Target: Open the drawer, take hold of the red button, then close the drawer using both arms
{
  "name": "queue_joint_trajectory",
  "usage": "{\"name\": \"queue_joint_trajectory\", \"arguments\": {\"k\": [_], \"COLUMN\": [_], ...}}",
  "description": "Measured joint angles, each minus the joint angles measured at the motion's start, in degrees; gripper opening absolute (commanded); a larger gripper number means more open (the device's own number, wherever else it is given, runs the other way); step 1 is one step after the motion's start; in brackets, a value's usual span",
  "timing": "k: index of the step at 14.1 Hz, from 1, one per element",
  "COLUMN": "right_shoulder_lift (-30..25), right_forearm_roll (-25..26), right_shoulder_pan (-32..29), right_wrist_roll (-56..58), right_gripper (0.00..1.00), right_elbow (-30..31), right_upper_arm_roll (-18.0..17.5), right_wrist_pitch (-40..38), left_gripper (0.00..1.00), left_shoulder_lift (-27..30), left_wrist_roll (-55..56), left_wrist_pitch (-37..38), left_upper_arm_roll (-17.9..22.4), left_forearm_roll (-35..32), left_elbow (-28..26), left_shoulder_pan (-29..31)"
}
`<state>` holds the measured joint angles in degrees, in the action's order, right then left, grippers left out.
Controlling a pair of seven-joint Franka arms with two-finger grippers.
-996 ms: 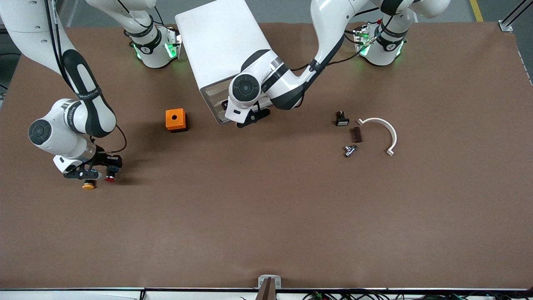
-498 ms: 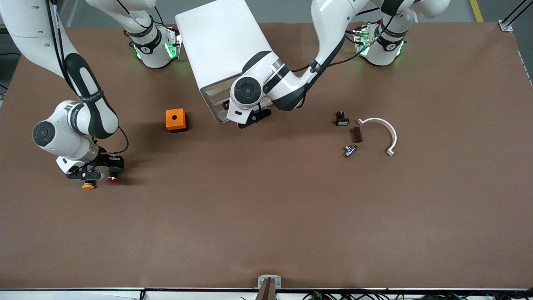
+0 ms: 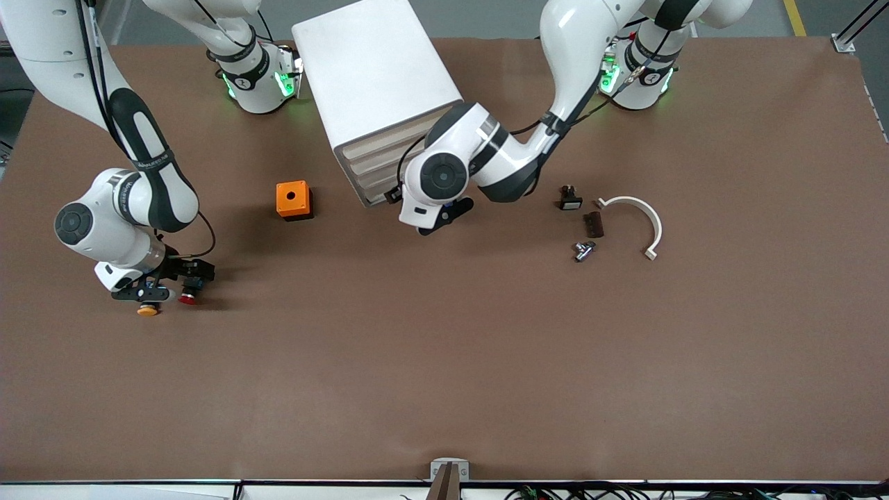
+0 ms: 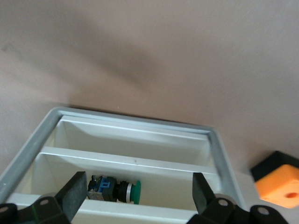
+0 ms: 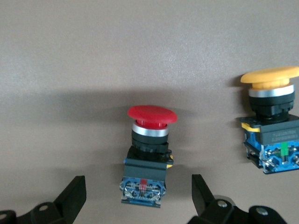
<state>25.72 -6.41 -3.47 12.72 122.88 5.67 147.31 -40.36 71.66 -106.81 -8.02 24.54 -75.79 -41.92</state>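
Note:
The red-capped button [image 3: 186,298] lies on its side on the table near the right arm's end. It shows in the right wrist view [image 5: 148,154] with its black body and blue rear block. My right gripper [image 3: 169,286] is open and low over the table. Its fingers [image 5: 74,193] stand on either side of the blue block without touching it. The white drawer cabinet [image 3: 371,83] stands between the arms' bases. My left gripper [image 3: 444,212] is open and empty in front of the cabinet [image 4: 51,128]. No drawer sticks out in the front view.
A yellow-capped button [image 3: 146,310] lies close beside the red one [image 5: 271,121]. A green-capped button [image 4: 117,191] lies in a cabinet compartment. An orange box with a hole [image 3: 292,199] stands near the cabinet. Small parts and a white curved piece [image 3: 642,215] lie toward the left arm's end.
My left gripper has drawn back from the cabinet front, toward the left arm's end and the front camera. My right gripper has shifted only slightly beside the red button.

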Motion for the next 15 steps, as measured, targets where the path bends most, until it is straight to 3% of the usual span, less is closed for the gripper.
{"name": "queue_joint_trajectory", "arguments": {"k": [2, 4, 5, 11, 15], "right_shoulder_lift": [-0.06, -0.64, -1.93, -10.54, -14.73], "right_forearm_roll": [-0.01, -0.09, -0.16, -0.2, -0.19], "right_shoulder_pan": [0.01, 0.01, 0.01, 0.78, 2.15], "right_wrist_roll": [0.0, -0.05, -0.67, -6.66, -10.37], "right_gripper": [1.0, 1.0, 1.0, 1.0, 1.0], "right_elbow": [-1.49, -5.0, -7.84, -15.48, -21.13], "right_upper_arm_roll": [-0.1, -0.13, -0.14, -0.72, -0.86], "right_wrist_pitch": [-2.3, -9.86, -16.13, -35.37, -46.87], "left_gripper": [0.99, 1.0, 1.0, 0.99, 0.99], "left_shoulder_lift": [2.12, 5.33, 8.17, 19.75, 22.99], "left_wrist_roll": [-0.57, -2.53, -6.08, -30.07, -45.67], "left_wrist_pitch": [0.57, 4.04, 7.61, 27.18, 33.19], "left_upper_arm_roll": [0.19, 0.22, 0.25, 0.55, 0.54], "left_forearm_roll": [-2.2, -3.78, -3.97, -7.91, -12.76], "left_elbow": [0.67, 1.14, 1.35, 1.4, -0.34], "left_shoulder_pan": [2.67, 6.65, 9.97, 24.72, 33.22]}}
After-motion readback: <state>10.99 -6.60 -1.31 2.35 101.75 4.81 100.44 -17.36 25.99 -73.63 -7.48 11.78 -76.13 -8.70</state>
